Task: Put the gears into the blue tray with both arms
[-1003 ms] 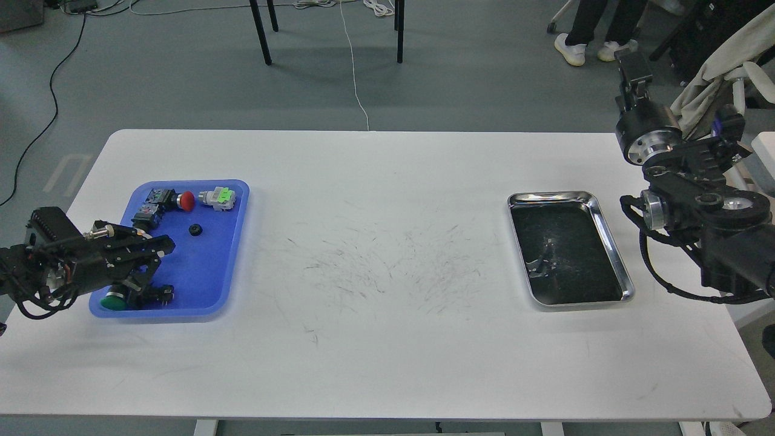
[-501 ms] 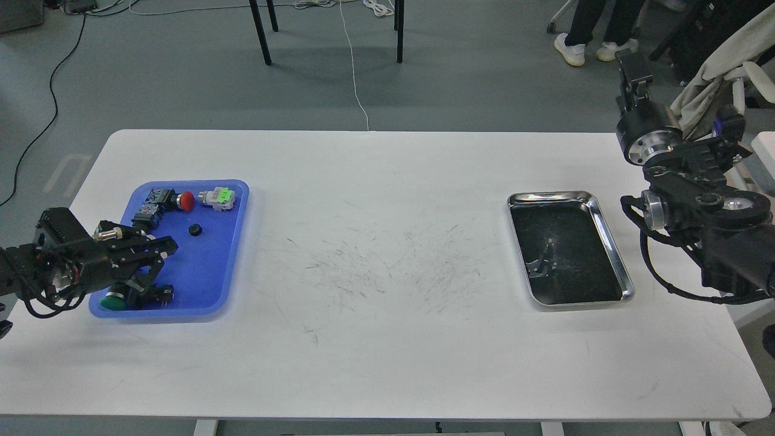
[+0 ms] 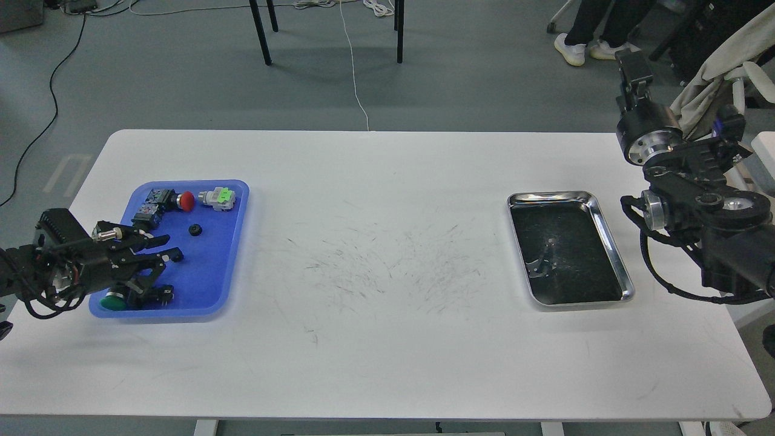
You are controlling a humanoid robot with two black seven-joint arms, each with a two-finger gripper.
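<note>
Left gripper [image 3: 169,248] parted over blue tray [image 3: 233,242], scuffed white table [image 3: 387,339], grey floor [image 3: 181,91]

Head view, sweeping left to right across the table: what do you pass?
left gripper → gear in the blue tray → scuffed bare tabletop → steel tray → right arm

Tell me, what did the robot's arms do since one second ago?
The left gripper, above the blue tray, spread its fingers apart; they were closer together before. I can't see anything drop out. One gear lies in the tray where it was. The right gripper, the switches and the steel tray stayed put.
</note>
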